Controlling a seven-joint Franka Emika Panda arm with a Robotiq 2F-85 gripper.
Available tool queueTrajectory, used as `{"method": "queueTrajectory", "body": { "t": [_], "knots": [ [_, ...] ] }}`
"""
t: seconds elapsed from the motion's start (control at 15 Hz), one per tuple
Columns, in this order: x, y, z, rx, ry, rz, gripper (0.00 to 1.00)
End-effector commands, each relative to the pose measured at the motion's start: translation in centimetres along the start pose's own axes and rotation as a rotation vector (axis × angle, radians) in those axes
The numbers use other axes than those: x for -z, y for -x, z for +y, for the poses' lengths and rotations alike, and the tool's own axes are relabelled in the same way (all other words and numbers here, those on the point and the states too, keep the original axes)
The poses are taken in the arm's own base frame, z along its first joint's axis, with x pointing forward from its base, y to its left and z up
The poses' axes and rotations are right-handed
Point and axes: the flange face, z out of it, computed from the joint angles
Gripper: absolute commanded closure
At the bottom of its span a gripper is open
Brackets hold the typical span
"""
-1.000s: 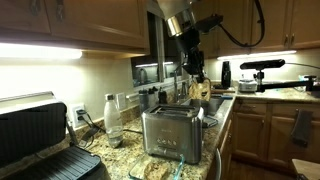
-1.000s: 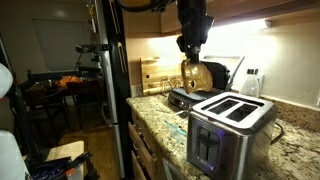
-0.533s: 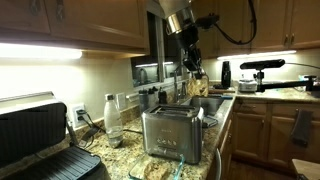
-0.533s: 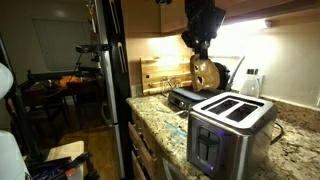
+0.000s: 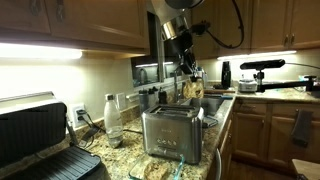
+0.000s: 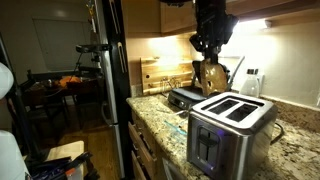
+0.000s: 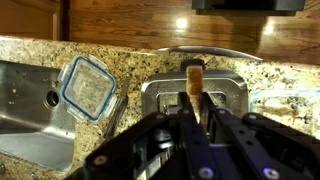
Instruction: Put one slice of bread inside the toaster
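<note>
Small flat tan-brown slice of bread with a darker crust point(image 6: 212, 76) clamped between the shut fingers of the black claw point(image 6: 210, 62). It hangs at upper centre of the frame, above the boxy brushed stainless-steel toaster point(image 6: 232, 128) and not touching it. The toaster stands on the speckled granite worktop point(image 6: 160, 112).

Orientation: the slice hangs on edge with its long axis vertical, gripped near its upper end and with its lower end pointing down at the toaster top. Its broad face shows in an exterior view. In the wrist view the slice point(image 7: 194, 82) appears edge-on at centre frame, over the toaster point(image 7: 160, 96). The slots can be made out there.

Likely hazards:
- If the plane of the slice is turned against a slot, a lower corner may catch on the slot rim and the bread may buckle or tear.
- A release from too high could let it tip and fall onto the worktop.
- Descending too far could bring the claw into the steel top.
</note>
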Motion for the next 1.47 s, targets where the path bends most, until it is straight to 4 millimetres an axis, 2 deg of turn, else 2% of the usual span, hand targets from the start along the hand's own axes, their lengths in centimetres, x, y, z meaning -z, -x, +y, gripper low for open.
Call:
{"method": "queueTrajectory", "body": {
  "t": [0.0,0.6,1.4],
  "knots": [
    [0.5,-1.5,0.2,0.041,0.026,-0.01,0.93],
    [-0.7,-4.2,0.7,0.075,0.039,-0.03,0.93],
    [-2.7,-5.7,0.0,0.101,0.047,-0.068,0.93]
  ]
}}
